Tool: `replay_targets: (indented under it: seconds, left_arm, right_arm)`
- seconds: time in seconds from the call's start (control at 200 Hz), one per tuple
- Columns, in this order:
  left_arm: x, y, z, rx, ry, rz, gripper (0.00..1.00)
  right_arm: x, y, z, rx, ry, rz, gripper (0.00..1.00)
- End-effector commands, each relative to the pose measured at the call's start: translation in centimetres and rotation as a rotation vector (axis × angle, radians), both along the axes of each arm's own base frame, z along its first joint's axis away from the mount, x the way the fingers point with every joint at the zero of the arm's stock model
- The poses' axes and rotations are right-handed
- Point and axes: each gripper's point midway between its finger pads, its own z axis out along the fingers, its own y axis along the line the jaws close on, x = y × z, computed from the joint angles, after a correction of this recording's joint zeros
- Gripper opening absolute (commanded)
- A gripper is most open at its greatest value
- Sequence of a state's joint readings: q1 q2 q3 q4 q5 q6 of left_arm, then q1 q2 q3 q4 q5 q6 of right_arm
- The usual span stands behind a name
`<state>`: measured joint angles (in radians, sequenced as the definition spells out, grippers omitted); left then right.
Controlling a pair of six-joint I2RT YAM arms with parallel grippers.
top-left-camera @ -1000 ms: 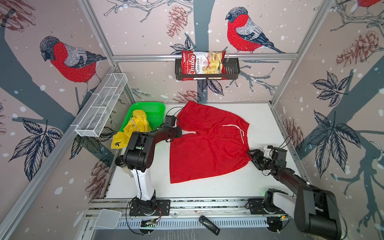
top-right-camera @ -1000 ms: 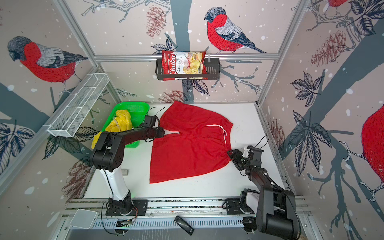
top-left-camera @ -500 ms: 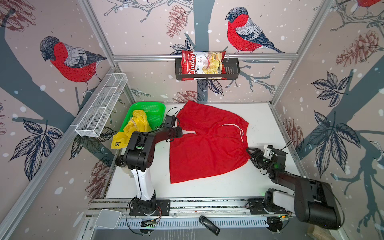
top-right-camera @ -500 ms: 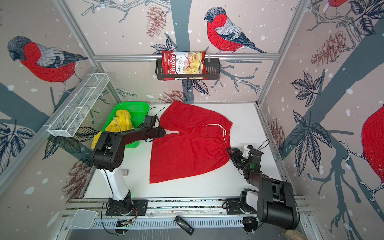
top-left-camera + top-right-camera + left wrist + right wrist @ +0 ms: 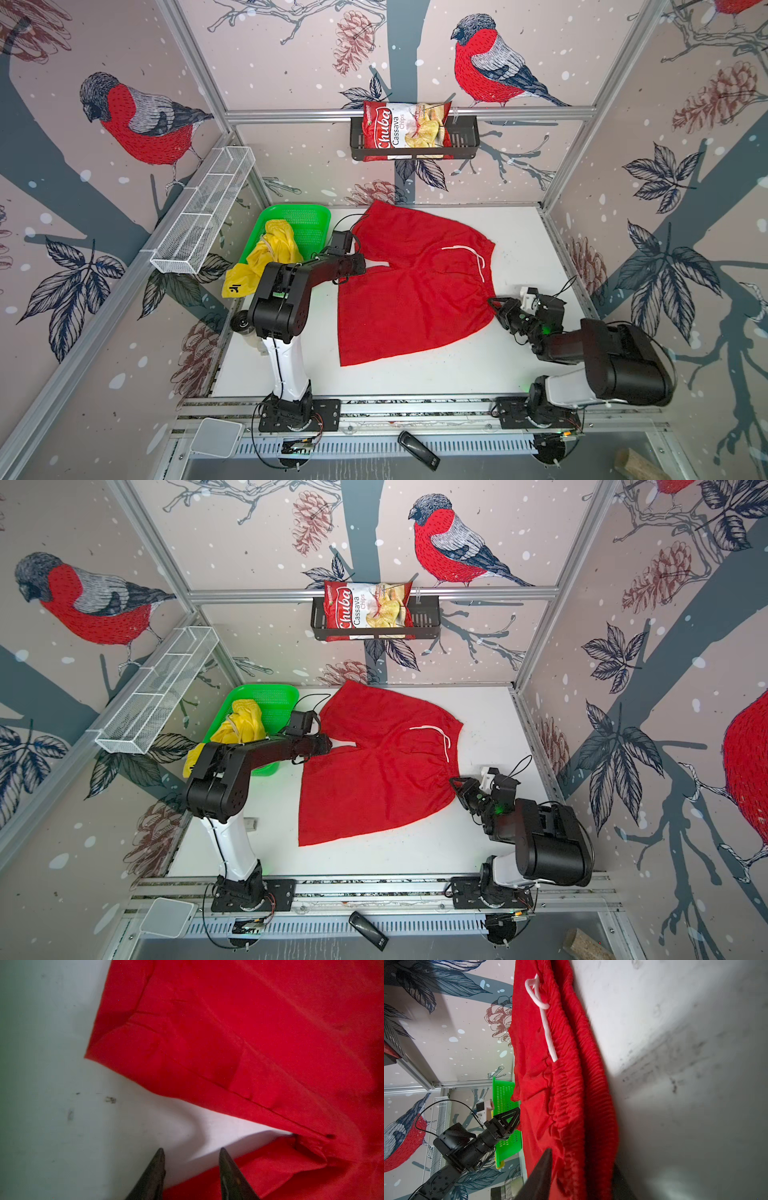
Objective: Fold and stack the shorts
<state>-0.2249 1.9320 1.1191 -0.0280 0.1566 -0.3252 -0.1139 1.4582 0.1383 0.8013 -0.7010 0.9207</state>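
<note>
- The right tool (image 5: pixel 498 307) is clenched on the waistband corner of the red shorts (image 5: pixel 415 291), which lie spread flat mid-bench (image 5: pixel 519 232).
- The left tool (image 5: pixel 191 1150) is released and holds nothing, poised beside the crotch notch.
- The yellow shorts (image 5: pixel 270 257) lie crumpled in the green basket (image 5: pixel 309 220), spilling over its rim.
</note>
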Motion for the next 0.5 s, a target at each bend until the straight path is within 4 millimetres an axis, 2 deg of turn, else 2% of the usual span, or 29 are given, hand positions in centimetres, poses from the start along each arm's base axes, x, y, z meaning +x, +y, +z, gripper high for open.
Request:
replay_targets:
  seconds: [0.0,0.045,0.18,0.34,0.435,0.495]
  left_arm:
    - [0.2,0.1,-0.2,0.009,0.003,-0.001,0.43]
    - [0.4,0.1,-0.3,0.016,0.002,0.000,0.43]
    - [1.2,0.1,-1.0,0.027,0.002,0.006,0.42]
    - [2.5,-0.6,-1.4,0.019,-0.003,-0.008,0.42]
    - [3.3,-0.9,-0.3,0.006,-0.022,-0.012,0.44]
    - [3.6,-1.2,1.3,0.001,-0.046,-0.016,0.47]
  right_arm:
    - [0.7,-0.4,0.7,0.000,-0.018,-0.048,0.22]
    - [0.3,-0.6,0.3,-0.015,0.007,-0.074,0.18]
    - [-0.8,-0.6,-0.3,-0.068,0.071,-0.139,0.16]
    - [-1.5,-0.8,0.2,-0.140,0.073,-0.219,0.15]
    - [-1.6,-0.7,0.7,-0.145,0.060,-0.247,0.14]
    - [-1.8,-0.4,0.7,-0.142,0.062,-0.244,0.13]
